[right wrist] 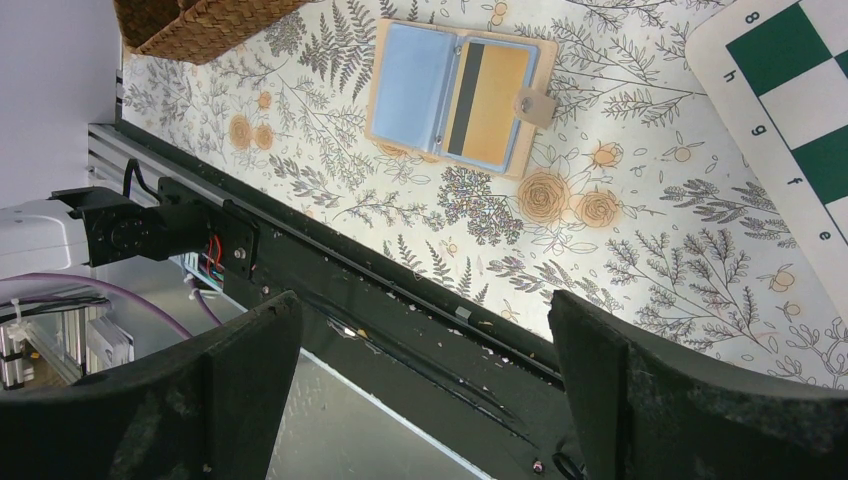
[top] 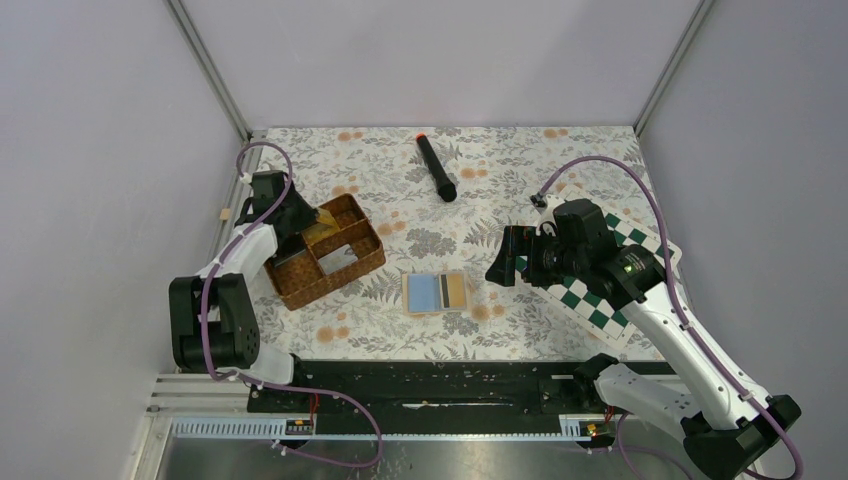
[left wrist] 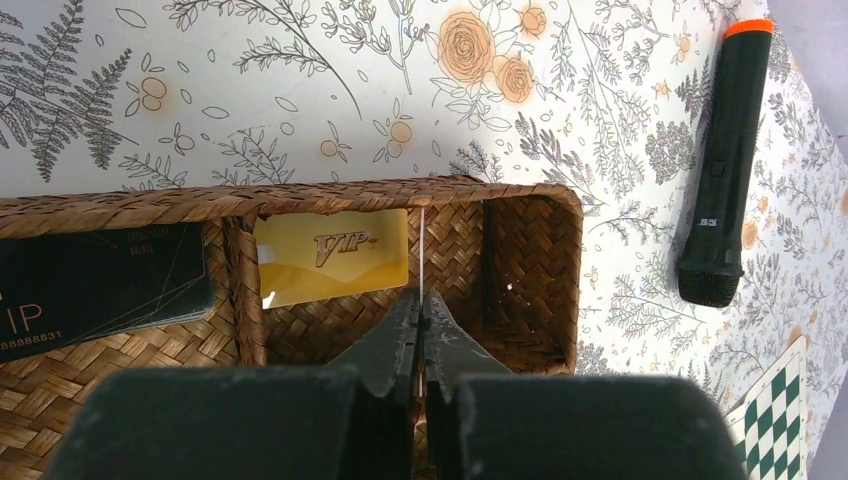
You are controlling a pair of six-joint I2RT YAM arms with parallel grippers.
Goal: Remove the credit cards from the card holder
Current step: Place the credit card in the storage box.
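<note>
I see the card holder (right wrist: 541, 58) lying open and flat on the counter (right wrist: 650, 250), near its front edge, between the woven basket (left wrist: 300, 195) and the chequered board (right wrist: 790, 120) and touching neither. The credit cards sit in its two halves: the light blue card (right wrist: 415, 70) on one side, the yellow-gold card (right wrist: 495, 95) with its dark stripe on the other.

My left end effector (left wrist: 420, 300) is over the basket with its fingers pressed together. They pinch a pale sliver (left wrist: 422, 250), which I think is a card seen edge-on, though the view is too thin to be sure. The middle compartment holds a gold VIP card (left wrist: 333, 255) and the one beside it a black card (left wrist: 100, 285).

My right end effector (right wrist: 420, 310) hangs spread wide and holding nothing, just right of the holder by the board's corner. There is bare floral cloth all round the holder. A black microphone (left wrist: 725, 160) lies well apart, toward the far edge.
</note>
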